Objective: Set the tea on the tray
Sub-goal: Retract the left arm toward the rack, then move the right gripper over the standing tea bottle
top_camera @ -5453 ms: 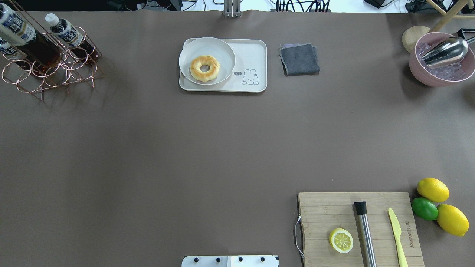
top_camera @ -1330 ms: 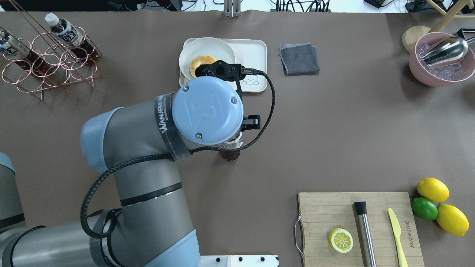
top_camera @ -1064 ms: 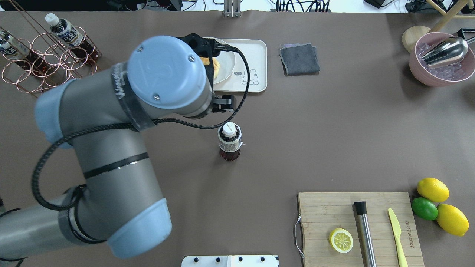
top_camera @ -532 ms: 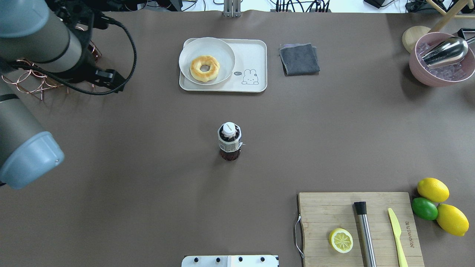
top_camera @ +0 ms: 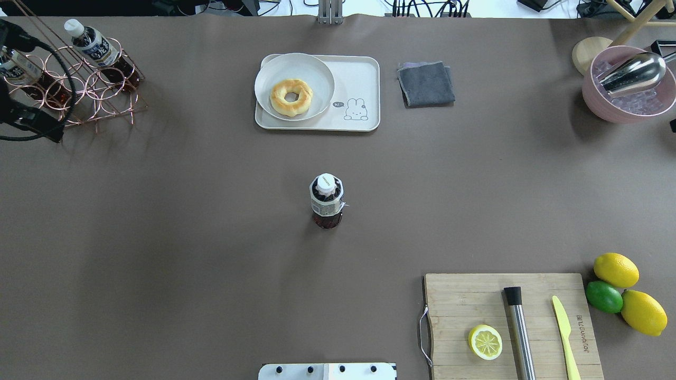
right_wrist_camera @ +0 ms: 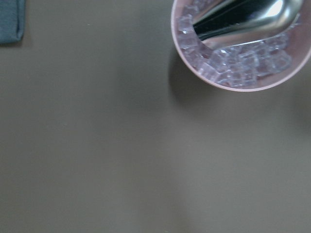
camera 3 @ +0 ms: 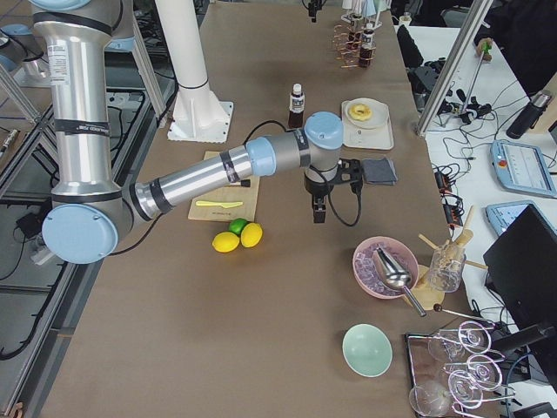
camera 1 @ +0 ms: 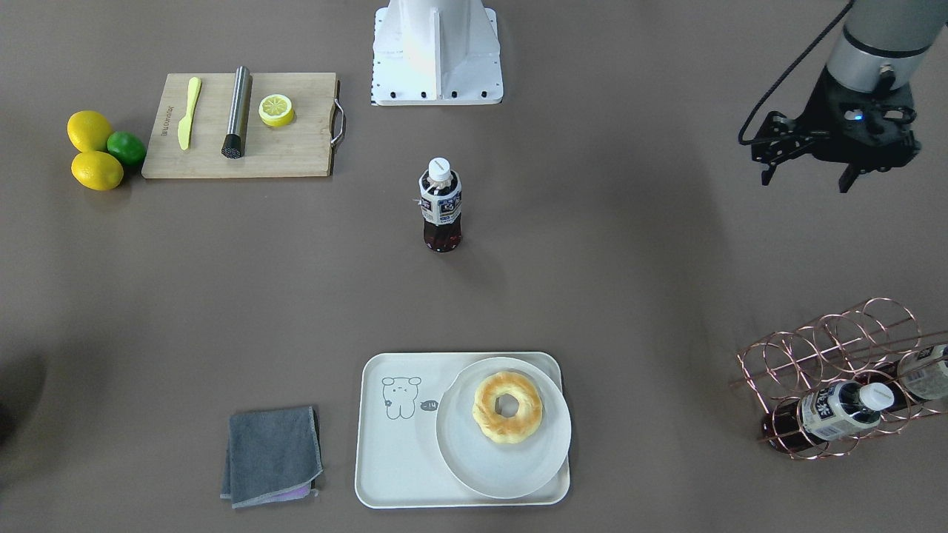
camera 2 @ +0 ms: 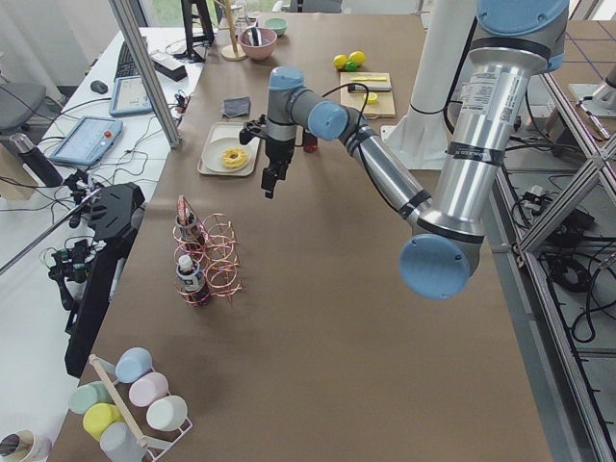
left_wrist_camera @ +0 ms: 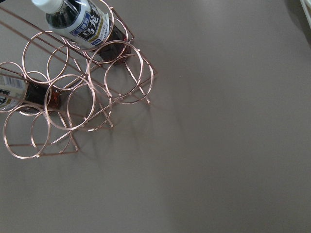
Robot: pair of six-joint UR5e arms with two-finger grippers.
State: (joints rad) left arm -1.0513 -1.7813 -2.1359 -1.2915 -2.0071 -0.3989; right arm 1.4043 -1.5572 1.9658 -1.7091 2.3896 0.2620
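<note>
The tea bottle [top_camera: 326, 203] stands upright and alone at the table's centre, also in the front view [camera 1: 441, 203]. The cream tray [top_camera: 359, 74] lies beyond it at the far side, with its bear drawing [camera 1: 400, 396] on the bare half. My left gripper [camera 1: 878, 174] hangs empty, fingers apart, above the table near the copper rack [top_camera: 79, 89], far left of the bottle. Two alike bottles [left_wrist_camera: 77, 22] lie in that rack. My right gripper [camera 3: 318, 213] shows only in the right side view, near the grey cloth; it is open and empty.
A round white plate [top_camera: 319, 71] with a doughnut [top_camera: 291, 97] fills the tray's left half. A grey cloth [top_camera: 425, 83] lies right of the tray. A wooden board [top_camera: 454, 295] with lemon half, muddler and knife, loose citrus [top_camera: 616, 269] and a pink ice bowl [top_camera: 597, 100] are at the right.
My left arm let go of the bottle at the table's centre and swung away left to the rack. The bottle has stayed upright in place.
</note>
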